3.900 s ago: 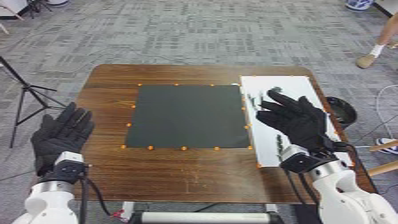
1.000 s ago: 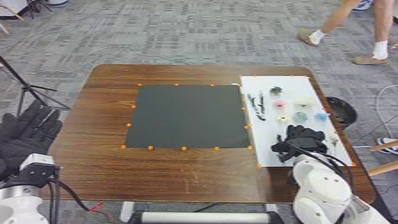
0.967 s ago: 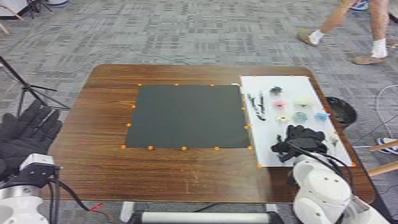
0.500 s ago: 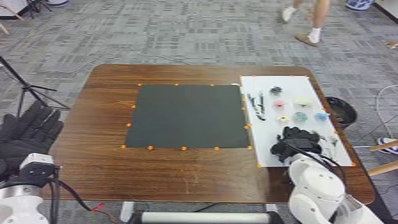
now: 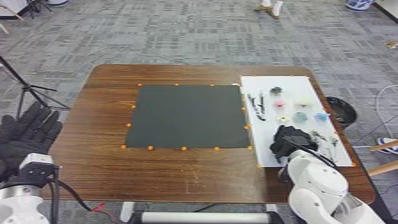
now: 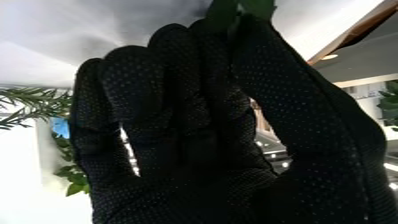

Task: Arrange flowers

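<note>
Where the white sheet (image 5: 271, 84) flanks the right edge of the bench (image 5: 178, 175): right hand (image 5: 286, 141), fingers narrow, seemingly pinching green leaves (image 6: 258, 7) at their tips, long axis unclear; dark mat (image 5: 187, 115), likely destination, ahead and left; left hand (image 5: 25, 136) farther off.

Six blooms (image 5: 280, 104) (one pink); two mats (image 5: 187, 116)
</note>
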